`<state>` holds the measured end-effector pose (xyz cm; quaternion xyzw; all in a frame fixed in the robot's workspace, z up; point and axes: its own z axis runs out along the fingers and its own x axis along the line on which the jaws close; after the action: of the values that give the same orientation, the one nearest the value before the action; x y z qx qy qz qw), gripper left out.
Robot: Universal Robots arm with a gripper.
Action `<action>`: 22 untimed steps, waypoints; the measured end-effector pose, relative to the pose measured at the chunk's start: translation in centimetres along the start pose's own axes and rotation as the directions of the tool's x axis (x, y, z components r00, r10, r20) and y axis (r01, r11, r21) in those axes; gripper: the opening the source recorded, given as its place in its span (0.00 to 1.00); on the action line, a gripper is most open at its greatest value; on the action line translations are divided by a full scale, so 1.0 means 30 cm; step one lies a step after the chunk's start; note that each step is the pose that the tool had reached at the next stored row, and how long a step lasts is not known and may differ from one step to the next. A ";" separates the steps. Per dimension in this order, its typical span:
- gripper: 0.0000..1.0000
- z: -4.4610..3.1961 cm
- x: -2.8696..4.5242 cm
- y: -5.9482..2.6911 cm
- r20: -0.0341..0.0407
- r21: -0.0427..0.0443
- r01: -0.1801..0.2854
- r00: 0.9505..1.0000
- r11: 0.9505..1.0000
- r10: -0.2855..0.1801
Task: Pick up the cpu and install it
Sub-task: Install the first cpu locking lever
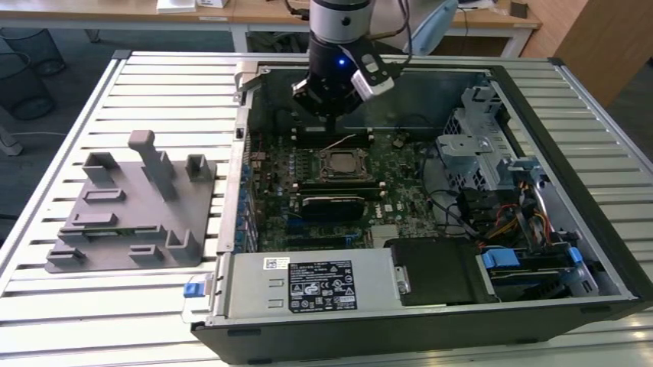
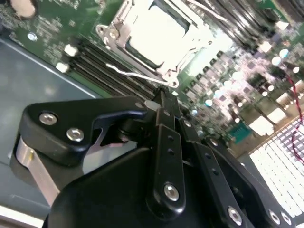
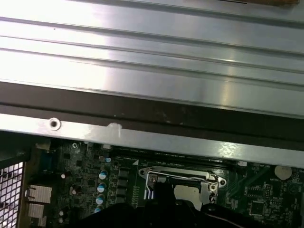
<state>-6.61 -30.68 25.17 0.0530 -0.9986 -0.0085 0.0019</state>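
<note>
The claw (image 1: 334, 128) hangs over the back part of the green board (image 1: 403, 164). In the second wrist view its two black fingers (image 2: 166, 137) look pressed together at the tips, with nothing seen between them.

Just past the tips lies the cpu (image 2: 156, 28) — a flat silver square sitting inside its metal socket frame (image 2: 111, 35), with a thin wire lever (image 2: 130, 73) beside it. In the exterior view the cpu (image 1: 340, 163) sits near the middle of the board, close below the claw. Whether the frame is latched down over it cannot be told.

The cpu looks thin and small, so it is probably light and stiff. Its shiny top is likely slippery and its underside easy to hurt, so two opposite edges look like the safest place to hold it. The frame hugs it closely and leaves little room for fingers.

The board is crowded with tiny parts and lies flat inside an open computer case (image 1: 571, 92), with wires on the exterior view's right. The case rests on a silver ridged table (image 1: 164, 84). On the exterior view's left stands a grey block with posts (image 1: 133, 214) — well apart from the claw. Behind are desks (image 1: 255, 11) and a wire bin (image 1: 26, 46).
</note>
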 end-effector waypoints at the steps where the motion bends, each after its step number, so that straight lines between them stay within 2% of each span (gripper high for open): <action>1: 0.11 0.001 -0.003 -0.001 0.001 -0.009 0.000 1.000 1.000 0.000; 3: 0.11 0.003 -0.007 -0.006 0.004 -0.035 0.000 1.000 0.999 0.000; 4: 0.11 0.004 -0.010 -0.008 0.005 -0.045 0.000 1.000 0.999 0.000; 5: 0.11 0.007 -0.013 -0.008 0.005 -0.046 0.000 1.000 0.999 0.000; 7: 0.11 0.009 -0.017 -0.009 0.005 -0.044 0.000 1.000 0.999 0.000; 11: 0.11 0.015 -0.022 -0.009 0.006 -0.032 -0.006 1.000 0.999 0.006; 18: 0.11 0.031 -0.029 -0.011 0.021 -0.032 -0.014 1.000 0.999 0.015; 22: 0.11 0.039 -0.053 -0.012 0.022 -0.032 -0.015 1.000 0.999 0.015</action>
<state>-4.99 -30.84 23.98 0.0454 -0.9986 -0.0248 -0.0082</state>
